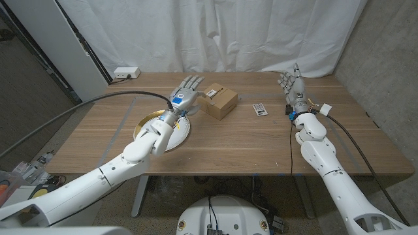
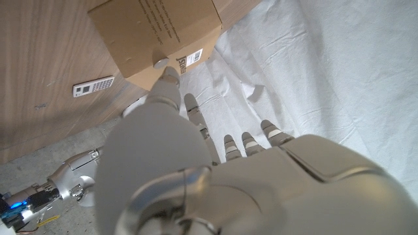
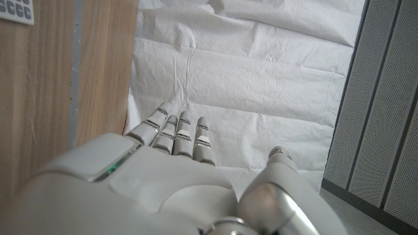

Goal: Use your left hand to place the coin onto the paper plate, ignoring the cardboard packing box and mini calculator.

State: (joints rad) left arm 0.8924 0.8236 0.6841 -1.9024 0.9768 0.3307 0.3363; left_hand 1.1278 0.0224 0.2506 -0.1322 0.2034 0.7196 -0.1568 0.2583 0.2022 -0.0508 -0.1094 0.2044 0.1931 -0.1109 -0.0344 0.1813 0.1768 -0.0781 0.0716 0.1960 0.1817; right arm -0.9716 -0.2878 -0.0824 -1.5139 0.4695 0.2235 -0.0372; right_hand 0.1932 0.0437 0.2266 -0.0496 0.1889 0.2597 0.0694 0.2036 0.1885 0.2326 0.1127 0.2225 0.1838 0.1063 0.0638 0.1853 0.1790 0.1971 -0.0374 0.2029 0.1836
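Your left hand (image 1: 185, 95) hovers with fingers (image 2: 168, 81) spread and empty, a fingertip just beside the coin (image 2: 159, 62) on the cardboard packing box (image 1: 219, 100); the paper plate (image 1: 145, 121) waits under your left forearm; your right hand (image 1: 292, 85) idles, fingers apart.

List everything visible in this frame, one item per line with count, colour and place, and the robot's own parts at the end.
wooden table: one, brown, spanning the head view.
paper plate: one, white with a yellowish rim, left of centre, partly under the left forearm.
cardboard packing box: one, brown with a label, centre rear, beside the left robot hand.
mini calculator: one, white, right of the box.
coin: one, silvery, seen against the box at a tip of the left hand's finger; whether it is held is unclear.
power strip: one, white, rear left corner.
curtain: one, white, behind the table.
left robot hand: one, grey, fingers spread.
right robot hand: one, grey, fingers extended, holding nothing.
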